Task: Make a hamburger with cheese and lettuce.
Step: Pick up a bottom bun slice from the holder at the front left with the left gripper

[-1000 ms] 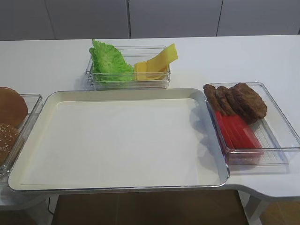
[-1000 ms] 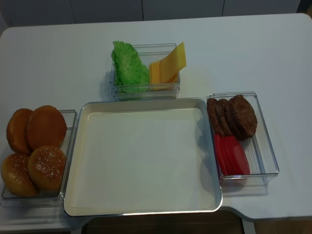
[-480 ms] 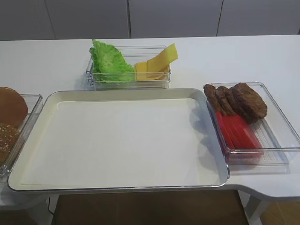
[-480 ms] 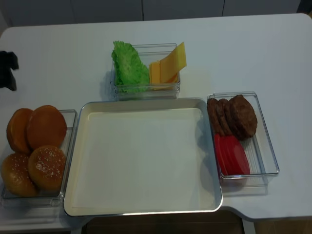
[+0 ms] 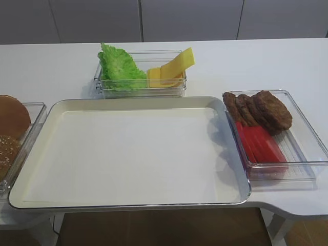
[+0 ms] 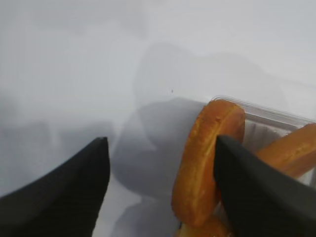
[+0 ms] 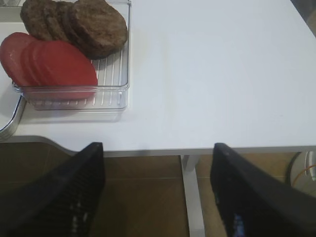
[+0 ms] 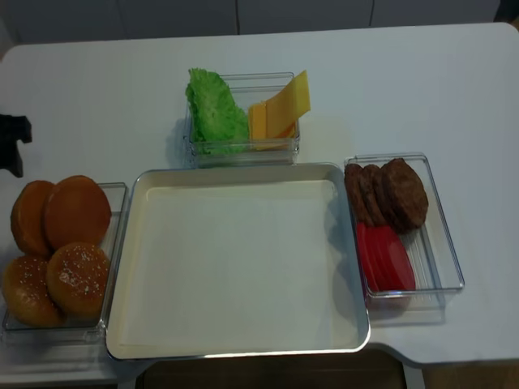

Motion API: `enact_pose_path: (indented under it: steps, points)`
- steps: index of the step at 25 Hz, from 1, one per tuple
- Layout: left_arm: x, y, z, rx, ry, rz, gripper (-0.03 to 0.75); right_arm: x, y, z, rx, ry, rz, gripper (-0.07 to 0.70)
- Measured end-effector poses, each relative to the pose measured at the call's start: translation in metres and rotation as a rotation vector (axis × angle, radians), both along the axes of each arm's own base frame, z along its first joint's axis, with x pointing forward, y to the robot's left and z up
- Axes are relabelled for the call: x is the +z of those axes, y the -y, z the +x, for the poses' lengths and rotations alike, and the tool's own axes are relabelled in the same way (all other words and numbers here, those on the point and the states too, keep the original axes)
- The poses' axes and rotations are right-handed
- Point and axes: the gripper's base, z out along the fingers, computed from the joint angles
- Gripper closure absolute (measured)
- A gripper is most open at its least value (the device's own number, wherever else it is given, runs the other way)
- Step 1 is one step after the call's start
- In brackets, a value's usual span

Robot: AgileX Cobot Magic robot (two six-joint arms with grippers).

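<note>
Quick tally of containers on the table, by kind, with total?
Clear bins: 3 — buns, lettuce and cheese, patties and red slices
Metal tray: 1
Total: 4

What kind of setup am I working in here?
Likely a staged burger-assembly station on a white table: a metal tray ringed by clear bins of buns, patties, lettuce and cheese.

**Left pincer moves nearer the buns**

At the far left edge of the realsense overhead view, the left pincer point(image 8: 11, 144), absent a second ago and higher up half a second ago, has come nearer, toward the clear box of buns point(image 8: 61, 247). Its dark tip now sits just beyond that box, over the desk point(image 8: 89, 97).
</note>
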Motion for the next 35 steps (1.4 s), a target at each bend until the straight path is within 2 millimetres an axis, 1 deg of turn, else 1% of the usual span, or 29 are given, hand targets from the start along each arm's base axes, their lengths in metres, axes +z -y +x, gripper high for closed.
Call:
enact_pose_path:
  steps: [3, 7, 10, 16, 21, 28, 35]
  points:
    - [-0.006, -0.004, 0.002, -0.042, -0.022, -0.015, 0.225, 0.0, 0.0, 0.0, 0.002, 0.0, 0.0, 0.139]
    - [-0.019, -0.002, 0.009, -0.121, -0.046, -0.105, 0.225, 0.0, 0.0, 0.0, 0.004, 0.0, 0.0, 0.155]
    - [-0.024, -0.002, 0.01, -0.162, -0.076, -0.102, 0.227, 0.0, 0.0, 0.0, 0.004, 0.0, 0.0, 0.158]
    - [-0.024, -0.009, 0.011, -0.188, -0.078, -0.021, 0.228, 0.0, 0.0, 0.0, 0.005, 0.0, 0.0, 0.16]
    - [-0.025, -0.009, 0.009, -0.174, -0.098, -0.032, 0.231, 0.0, 0.0, 0.0, 0.005, 0.0, 0.0, 0.16]
    - [-0.025, -0.005, 0.011, -0.23, -0.085, -0.061, 0.283, 0.0, 0.0, 0.0, 0.005, 0.0, 0.0, 0.16]
    - [-0.04, -0.004, 0.016, -0.229, -0.144, -0.107, 0.288, 0.0, 0.0, 0.0, 0.005, 0.0, 0.0, 0.178]
